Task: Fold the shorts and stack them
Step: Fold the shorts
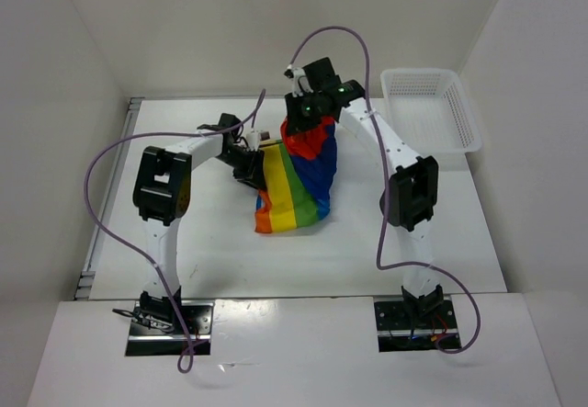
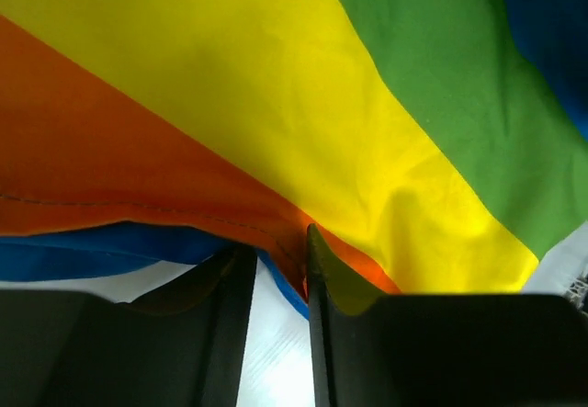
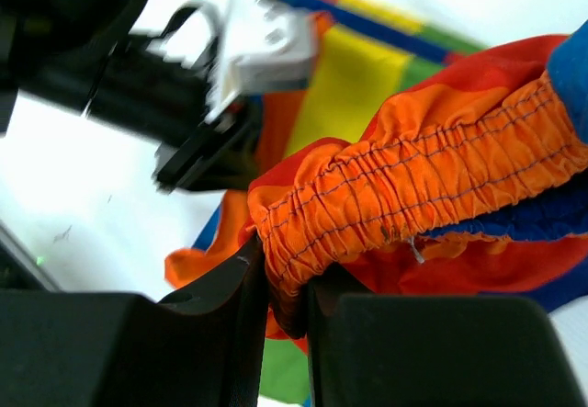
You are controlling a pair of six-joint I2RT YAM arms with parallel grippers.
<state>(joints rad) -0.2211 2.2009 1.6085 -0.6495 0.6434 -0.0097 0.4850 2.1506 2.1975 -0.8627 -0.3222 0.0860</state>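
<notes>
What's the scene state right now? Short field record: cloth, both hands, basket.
shorts: rainbow-striped, unfolded, bunched; lower part on the table, top lifted
right hand: shut on the orange elastic waistband, holding it up
left hand: at the shorts' left edge, jaws narrowly apart, grip unclear
mesh basket: white, far right of the table, apart from the shorts
fold: not yet started

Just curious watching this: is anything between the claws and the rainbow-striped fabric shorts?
Nothing visible. The right gripper pinches the rainbow-striped fabric shorts by the orange waistband; the left gripper sits at their edge.
</notes>
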